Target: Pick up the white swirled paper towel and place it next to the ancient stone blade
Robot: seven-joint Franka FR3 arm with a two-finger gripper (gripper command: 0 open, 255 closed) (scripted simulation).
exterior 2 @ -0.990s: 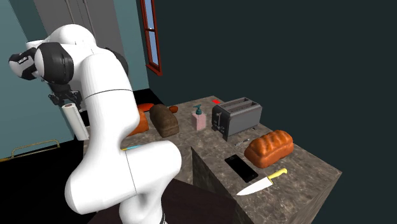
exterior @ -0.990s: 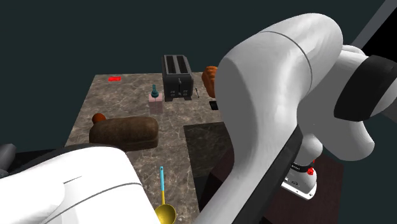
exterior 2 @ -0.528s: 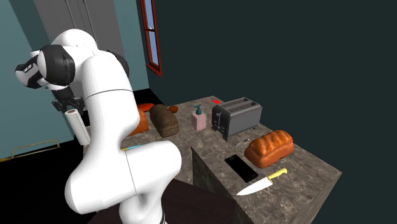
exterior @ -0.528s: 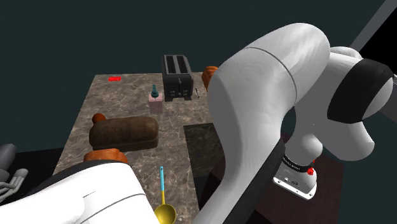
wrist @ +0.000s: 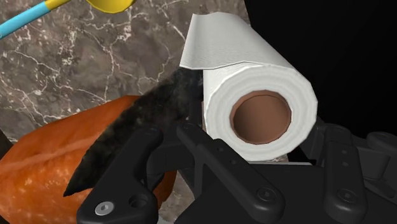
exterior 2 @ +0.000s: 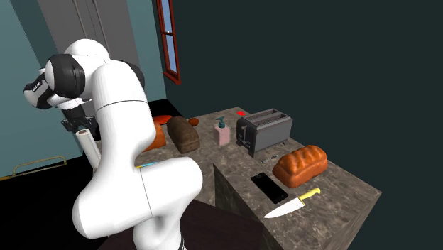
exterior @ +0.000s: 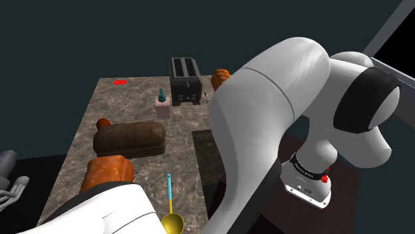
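Observation:
A white paper towel roll [wrist: 254,95] with a brown core is clasped between my gripper's [wrist: 257,139] black fingers, its end facing the camera. In the second exterior view the roll [exterior 2: 90,148] hangs tilted under the gripper [exterior 2: 78,126], at the counter's near left end beside the arm. Just beside the roll lies a dark grey chipped stone blade [wrist: 130,133], resting on an orange-brown loaf [wrist: 51,159] on the marble counter [wrist: 76,70]. Whether the roll touches the counter is hidden.
A yellow ladle with a blue handle [exterior: 171,211] lies near the orange-brown loaf [exterior: 106,171]. Farther along the counter are a dark loaf [exterior: 130,138], soap dispenser [exterior: 161,103] and toaster [exterior: 185,80]. The same counter also holds another loaf [exterior 2: 299,165], phone [exterior 2: 269,187] and knife [exterior 2: 292,204].
The gripper has come down and toward the counter with the roll. In the shoulder view the arm has swung aside, uncovering the orange-brown loaf.

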